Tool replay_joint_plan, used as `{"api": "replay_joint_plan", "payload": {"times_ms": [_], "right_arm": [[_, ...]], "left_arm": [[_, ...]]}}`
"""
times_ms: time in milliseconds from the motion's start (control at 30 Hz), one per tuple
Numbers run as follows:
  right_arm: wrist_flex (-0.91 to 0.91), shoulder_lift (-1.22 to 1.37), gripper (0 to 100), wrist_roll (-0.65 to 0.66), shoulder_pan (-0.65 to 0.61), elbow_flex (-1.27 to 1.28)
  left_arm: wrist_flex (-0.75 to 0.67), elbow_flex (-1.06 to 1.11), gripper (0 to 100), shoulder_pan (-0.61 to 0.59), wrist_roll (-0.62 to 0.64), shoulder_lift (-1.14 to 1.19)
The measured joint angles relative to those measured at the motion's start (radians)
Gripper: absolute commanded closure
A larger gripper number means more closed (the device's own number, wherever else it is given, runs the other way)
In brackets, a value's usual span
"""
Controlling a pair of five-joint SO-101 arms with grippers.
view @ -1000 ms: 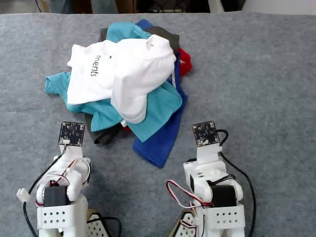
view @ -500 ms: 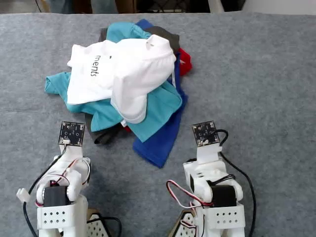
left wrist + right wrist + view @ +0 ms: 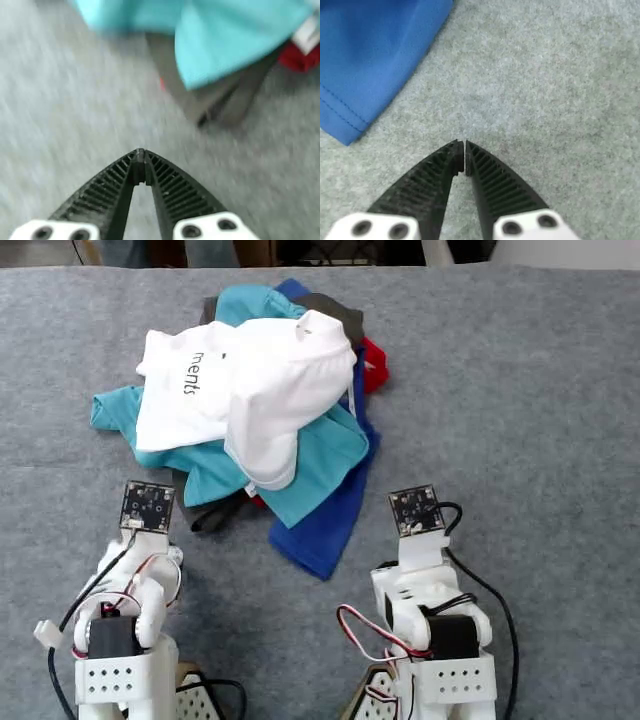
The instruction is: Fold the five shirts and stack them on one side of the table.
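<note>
The heap of shirts point(image 3: 250, 400) is lying unfolded at the far middle of the table point(image 3: 530, 390), with a white one on top. The left gripper point(image 3: 140, 159) is hovering with its tips pressed together and empty, near what looks like a grey shirt point(image 3: 220, 97). The right gripper point(image 3: 464, 151), likewise closed on nothing, is hanging beside the blue shirt point(image 3: 365, 55).

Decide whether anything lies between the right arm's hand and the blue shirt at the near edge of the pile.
Nothing visible does. The right hand, shut and empty, hangs over bare grey table cover, and the blue shirt lies a little ahead of it with only that cover between.
</note>
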Motion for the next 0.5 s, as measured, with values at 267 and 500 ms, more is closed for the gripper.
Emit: {"api": "replay_joint_plan", "payload": {"times_ms": [267,500], "right_arm": [[0.0,0.0,98.3,0.0,0.0,0.0],[0.0,0.0,98.3,0.0,0.0,0.0]], "left_arm": [[-0.052,-0.325,90,0.002,-0.132,0.12],[0.166,-0.795,84,0.002,0.086,0.658]]}}
